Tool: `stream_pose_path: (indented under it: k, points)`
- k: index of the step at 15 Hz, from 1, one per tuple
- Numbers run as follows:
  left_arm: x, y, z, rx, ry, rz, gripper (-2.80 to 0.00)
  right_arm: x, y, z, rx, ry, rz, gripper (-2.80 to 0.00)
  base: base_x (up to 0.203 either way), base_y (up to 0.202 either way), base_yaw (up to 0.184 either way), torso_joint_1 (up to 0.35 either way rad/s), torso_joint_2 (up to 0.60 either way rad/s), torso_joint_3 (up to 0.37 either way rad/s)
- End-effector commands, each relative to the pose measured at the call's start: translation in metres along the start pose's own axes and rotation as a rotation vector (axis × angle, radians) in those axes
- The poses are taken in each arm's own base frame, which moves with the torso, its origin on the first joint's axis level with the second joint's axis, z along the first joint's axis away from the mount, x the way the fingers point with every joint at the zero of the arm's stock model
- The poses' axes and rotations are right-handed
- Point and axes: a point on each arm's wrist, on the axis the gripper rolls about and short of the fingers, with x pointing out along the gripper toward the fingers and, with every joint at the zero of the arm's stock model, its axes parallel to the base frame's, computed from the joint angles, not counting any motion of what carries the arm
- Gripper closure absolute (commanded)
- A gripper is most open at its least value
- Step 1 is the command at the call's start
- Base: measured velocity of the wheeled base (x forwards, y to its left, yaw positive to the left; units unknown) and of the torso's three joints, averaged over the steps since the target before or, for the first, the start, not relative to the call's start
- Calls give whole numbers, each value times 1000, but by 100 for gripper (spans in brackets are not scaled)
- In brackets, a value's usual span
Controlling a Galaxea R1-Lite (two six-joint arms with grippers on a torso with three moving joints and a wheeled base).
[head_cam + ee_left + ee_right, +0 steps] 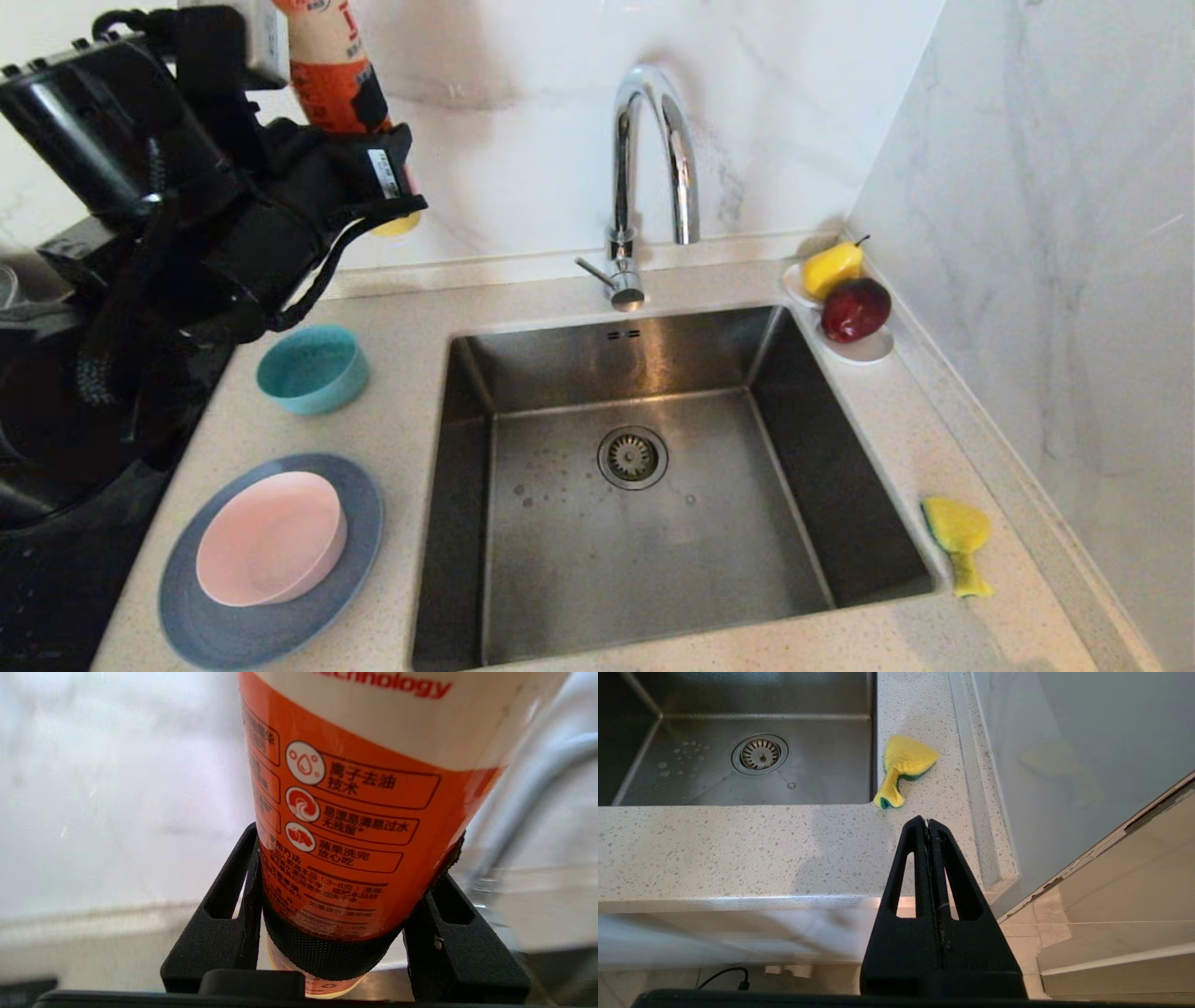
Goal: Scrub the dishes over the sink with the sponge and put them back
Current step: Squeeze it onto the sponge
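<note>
Speckled stone table [401, 439]. Near left: flat slate-blue plate [233, 625] carrying pale pink shallow bowl [271, 539]. Crumpled yellow sponge [958, 537] near right, beside brushed steel sink [560, 551]. Right hand [928, 822] pressed together, off the table edge. Small teal bowl [313, 369], empty. Left hand [378, 201] raised, clamped on glossy orange-white bottle [355, 812]. White saucer [864, 348] holds pear [831, 268], apple [854, 309].

Brushed steel sink [653, 560], glossy chrome tap [653, 149], speckled stone counter [411, 308], foam sponge [959, 541]

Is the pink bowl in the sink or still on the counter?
On the counter: the pink bowl sits on the blue plate, left of the sink.
</note>
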Motion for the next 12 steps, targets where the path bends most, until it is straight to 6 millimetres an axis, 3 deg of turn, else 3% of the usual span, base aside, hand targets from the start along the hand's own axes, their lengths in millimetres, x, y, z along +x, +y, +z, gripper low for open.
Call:
stream_pose_path:
  k: [1,7,12]
  points:
    - [-30,-10,38,-13,-53,-75,0,0,0,0,0,-1,2,0,0,0,0,0,0,0]
    - [-80,-29,79,23,-24,-278,0,0,0,0,-1,-1,1,0,0,0,0,0,0,0]
    - [-88,-39,102,17,-72,-346,0,0,0,0,-1,-2,1,0,0,0,0,0,0,0]
